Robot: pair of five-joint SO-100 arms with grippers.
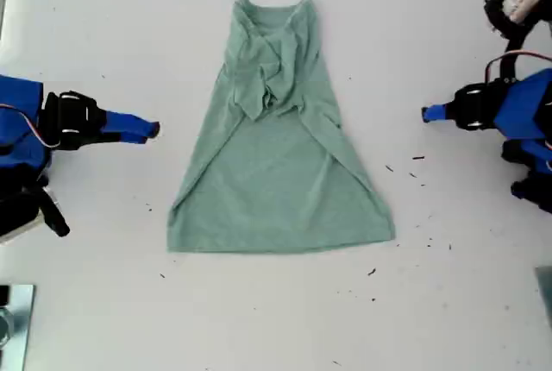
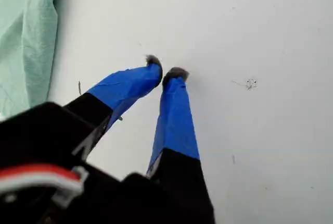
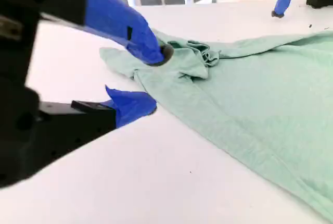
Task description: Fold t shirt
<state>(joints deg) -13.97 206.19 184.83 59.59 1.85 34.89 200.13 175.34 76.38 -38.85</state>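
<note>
The pale green t shirt (image 1: pixel 276 190) lies flat on the white table in the middle of the exterior view. Its neck end is bunched and folded in at the far side, and its hem is spread wide at the near side. My second gripper (image 1: pixel 153 129) is at the exterior view's left, a short way off the shirt's edge. It is open (image 3: pixel 156 81) with nothing between its blue fingers, facing the t shirt (image 3: pixel 250 94). My first gripper (image 1: pixel 427 114) is at the exterior view's right, apart from the shirt. Its fingertips are together (image 2: pixel 165 67) over bare table, beside the t shirt (image 2: pixel 26 36).
Small dark specks (image 1: pixel 418 172) dot the table between the shirt and the exterior view's right. A metal object (image 1: pixel 13 319) sits at that view's lower left corner. A grey edge (image 1: pixel 545 289) shows at its lower right.
</note>
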